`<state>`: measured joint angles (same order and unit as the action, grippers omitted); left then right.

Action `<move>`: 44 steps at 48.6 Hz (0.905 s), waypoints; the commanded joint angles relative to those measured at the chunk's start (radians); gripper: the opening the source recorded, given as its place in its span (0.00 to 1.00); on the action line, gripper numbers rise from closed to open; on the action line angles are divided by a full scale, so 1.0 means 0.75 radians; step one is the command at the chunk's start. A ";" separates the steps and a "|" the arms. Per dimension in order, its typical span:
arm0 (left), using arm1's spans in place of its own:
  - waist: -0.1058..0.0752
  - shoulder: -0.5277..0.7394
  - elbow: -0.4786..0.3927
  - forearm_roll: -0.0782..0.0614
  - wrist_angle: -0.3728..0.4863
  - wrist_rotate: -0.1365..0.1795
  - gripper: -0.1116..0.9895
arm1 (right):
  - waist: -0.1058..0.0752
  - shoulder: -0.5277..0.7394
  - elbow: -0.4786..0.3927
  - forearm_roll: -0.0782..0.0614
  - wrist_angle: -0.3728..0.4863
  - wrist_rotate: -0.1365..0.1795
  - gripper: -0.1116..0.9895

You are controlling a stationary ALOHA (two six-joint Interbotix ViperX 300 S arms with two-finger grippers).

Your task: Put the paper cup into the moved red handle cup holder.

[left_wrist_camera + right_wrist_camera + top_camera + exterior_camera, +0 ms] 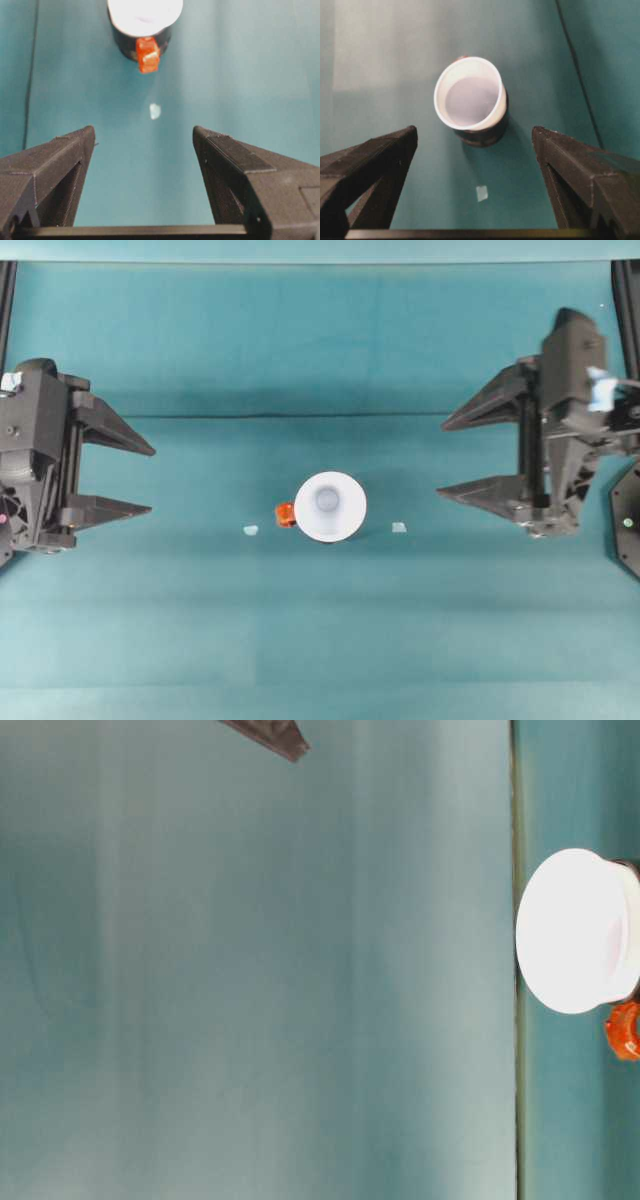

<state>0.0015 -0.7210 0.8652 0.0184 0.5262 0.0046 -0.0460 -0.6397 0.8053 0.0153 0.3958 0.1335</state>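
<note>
White thin-walled paper cup (330,506) already seated in glossy black round holder with red-orange handle tab (148,54), well ahead of both claws, between them. Left claw (152,480) and right claw (442,458) released, holding nothing. We judge cup light, crushable — pinch gently near stiffer rim.

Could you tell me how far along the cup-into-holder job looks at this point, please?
It looks essentially done: the paper cup sits inside the red handle cup holder, whose black wall shows beneath the cup's rim. Nothing is in hand: the left claw and right claw are both open, well back on either side. Nothing appears left, bar perhaps parking the arms.
</note>
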 commanded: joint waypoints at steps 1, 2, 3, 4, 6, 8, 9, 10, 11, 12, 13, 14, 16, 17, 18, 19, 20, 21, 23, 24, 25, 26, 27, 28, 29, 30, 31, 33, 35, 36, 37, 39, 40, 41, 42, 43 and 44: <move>-0.004 -0.002 -0.018 0.004 -0.012 0.000 0.85 | 0.004 -0.035 0.004 -0.002 -0.022 -0.004 0.82; -0.004 -0.002 -0.018 0.002 -0.012 0.000 0.85 | 0.004 -0.039 0.008 -0.002 -0.025 -0.004 0.82; -0.004 -0.002 -0.018 0.002 -0.012 0.000 0.85 | 0.004 -0.045 0.014 -0.002 -0.029 -0.004 0.82; -0.004 -0.002 -0.018 0.002 -0.012 0.000 0.85 | 0.004 -0.051 0.018 -0.002 -0.029 -0.004 0.82; -0.004 -0.002 -0.018 0.002 -0.012 0.000 0.85 | 0.004 -0.061 0.025 -0.002 -0.029 -0.002 0.82; -0.004 0.000 -0.018 0.002 -0.014 0.000 0.85 | 0.004 -0.072 0.029 -0.002 -0.029 -0.004 0.82; -0.004 -0.002 -0.018 0.004 -0.014 -0.002 0.85 | 0.004 -0.076 0.033 -0.002 -0.029 -0.004 0.82; -0.004 -0.002 -0.018 0.002 -0.014 0.000 0.85 | 0.004 -0.080 0.037 -0.002 -0.029 -0.004 0.82; -0.004 0.000 -0.018 0.004 -0.014 0.000 0.85 | 0.004 -0.084 0.039 -0.002 -0.029 -0.004 0.82; -0.004 -0.002 -0.018 0.004 -0.014 0.000 0.85 | 0.004 -0.086 0.041 -0.002 -0.029 -0.004 0.82; -0.004 0.000 -0.018 0.002 -0.014 0.000 0.85 | 0.004 -0.090 0.045 -0.002 -0.029 -0.004 0.82; -0.004 0.000 -0.018 0.002 -0.014 0.000 0.85 | 0.004 -0.092 0.047 -0.002 -0.029 -0.004 0.82; -0.004 0.000 -0.018 0.002 -0.014 0.000 0.85 | 0.004 -0.096 0.059 -0.002 -0.029 -0.004 0.82; -0.004 0.000 -0.018 0.002 -0.014 0.000 0.85 | 0.004 -0.096 0.063 -0.002 -0.029 -0.002 0.82; -0.004 0.002 -0.018 0.002 -0.014 0.000 0.85 | 0.004 -0.098 0.067 -0.002 -0.029 -0.002 0.82; -0.004 0.002 -0.018 0.004 -0.014 0.000 0.85 | 0.004 -0.098 0.072 -0.002 -0.029 -0.002 0.82; -0.004 0.002 -0.018 0.002 -0.014 0.000 0.85 | 0.004 -0.098 0.074 -0.002 -0.029 -0.002 0.82; -0.004 0.002 -0.018 0.002 -0.014 0.000 0.85 | 0.004 -0.098 0.076 -0.002 -0.029 -0.002 0.82; -0.004 0.004 -0.020 0.002 -0.014 0.000 0.85 | 0.004 -0.098 0.078 -0.002 -0.029 -0.002 0.82; -0.004 0.002 -0.018 0.002 -0.014 0.000 0.85 | 0.004 -0.098 0.078 -0.002 -0.029 -0.002 0.82; -0.004 0.004 -0.020 0.002 -0.014 0.000 0.85 | 0.004 -0.098 0.078 -0.002 -0.029 -0.002 0.82; -0.004 0.004 -0.020 0.002 -0.014 0.000 0.85 | 0.004 -0.098 0.078 -0.002 -0.031 -0.002 0.82; -0.004 0.004 -0.018 0.002 -0.014 0.000 0.85 | 0.004 -0.098 0.078 -0.002 -0.031 -0.002 0.82; -0.004 0.004 -0.018 0.002 -0.014 0.000 0.85 | 0.004 -0.098 0.078 -0.002 -0.031 -0.002 0.82; -0.004 0.004 -0.020 0.002 -0.014 0.000 0.85 | 0.004 -0.098 0.080 -0.002 -0.029 -0.002 0.82; -0.004 0.004 -0.018 0.002 -0.014 0.000 0.85 | 0.004 -0.098 0.078 -0.002 -0.029 -0.004 0.82; -0.004 0.006 -0.018 0.002 -0.014 0.000 0.85 | 0.004 -0.098 0.078 0.000 -0.031 -0.004 0.82; -0.004 0.004 -0.018 0.002 -0.014 0.000 0.85 | 0.004 -0.098 0.078 -0.002 -0.029 -0.004 0.82; -0.004 0.006 -0.018 0.002 -0.014 0.000 0.85 | 0.004 -0.098 0.080 -0.002 -0.029 -0.004 0.82; -0.004 0.006 -0.018 0.004 -0.014 -0.002 0.85 | 0.004 -0.100 0.080 -0.002 -0.029 -0.004 0.82; -0.004 0.006 -0.018 0.002 -0.014 0.000 0.85 | 0.004 -0.098 0.080 -0.002 -0.029 -0.006 0.82; -0.004 0.006 -0.018 0.002 -0.014 -0.002 0.85 | 0.004 -0.098 0.078 -0.002 -0.029 -0.006 0.82; -0.004 0.006 -0.018 0.002 -0.014 -0.002 0.85 | 0.004 -0.098 0.080 -0.002 -0.029 -0.006 0.82; -0.004 0.006 -0.018 0.002 -0.014 -0.002 0.85 | 0.004 -0.098 0.080 -0.002 -0.029 -0.006 0.82; -0.004 0.004 -0.018 0.002 -0.014 -0.002 0.85 | 0.004 -0.098 0.078 -0.002 -0.029 -0.008 0.82; -0.004 0.006 -0.016 0.002 -0.014 -0.002 0.85 | 0.004 -0.098 0.080 -0.002 -0.029 -0.006 0.82; -0.004 0.006 -0.018 0.004 -0.014 -0.002 0.85 | 0.004 -0.098 0.080 -0.002 -0.029 -0.006 0.82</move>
<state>0.0000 -0.7164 0.8652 0.0184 0.5246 0.0046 -0.0445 -0.7102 0.8744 0.0153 0.3820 0.1335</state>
